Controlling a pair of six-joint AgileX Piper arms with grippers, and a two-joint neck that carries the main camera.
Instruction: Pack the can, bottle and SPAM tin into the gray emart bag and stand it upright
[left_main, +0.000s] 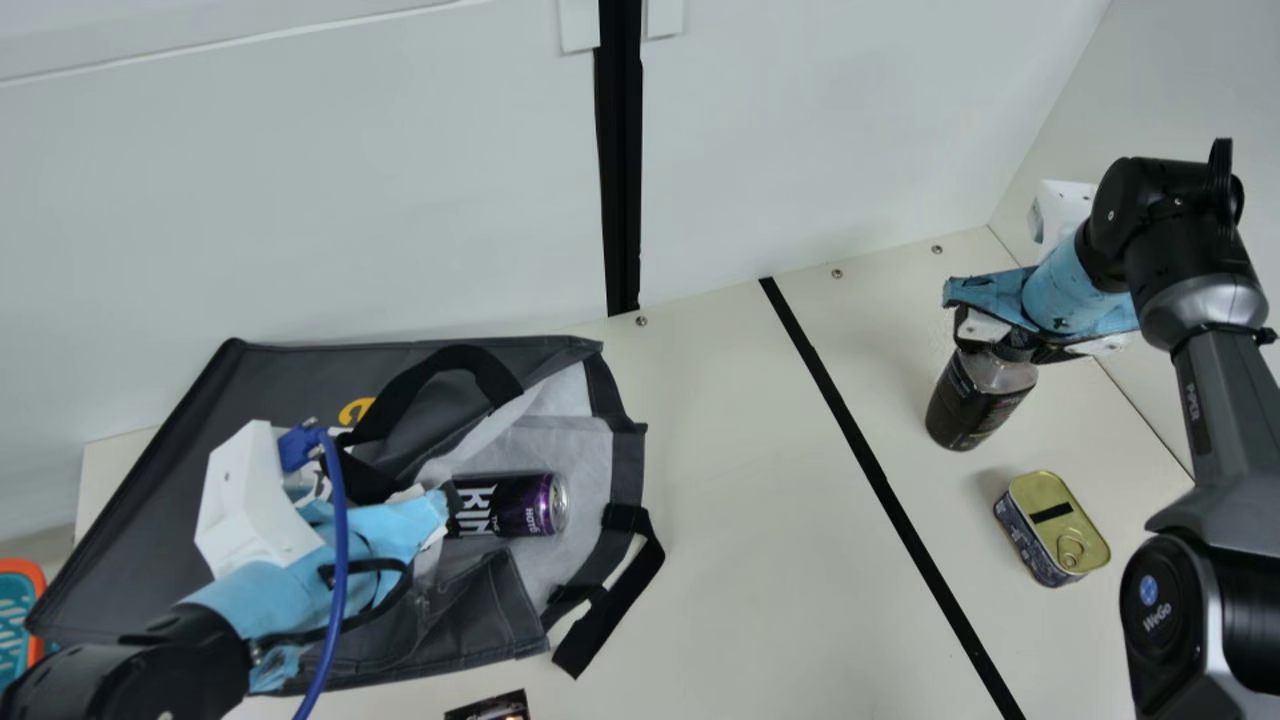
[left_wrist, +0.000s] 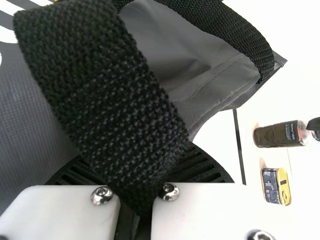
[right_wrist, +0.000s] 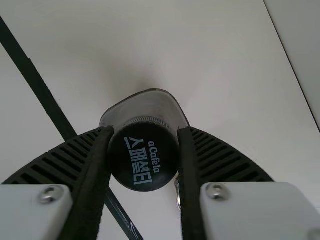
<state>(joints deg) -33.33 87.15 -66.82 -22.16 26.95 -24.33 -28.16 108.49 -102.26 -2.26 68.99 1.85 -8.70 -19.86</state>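
Right hand: my right gripper (right_wrist: 145, 145) has its fingers closed on the cap (right_wrist: 144, 175) of the bottle (left_main: 970, 405), well off to the right of the bag.
Bottle's axis: near upright, cap up; whether the base touches the table (left_main: 735, 480), I can't tell.
Way to go: leftward to the bag (left_main: 250, 390), whose mouth faces the bottle; I judge I must carry it across and tip it to match that mouth.
Tin: the SPAM tin (left_main: 1055, 530), also right of the bag, nearer my right arm than my left.
Left hand: my left gripper (left_wrist: 137, 207) pinches a strap (left_wrist: 100, 85) of the bag.
Views: the left wrist shows that pinch; the main view adds the can (left_main: 520, 505) inside the bag's mouth.
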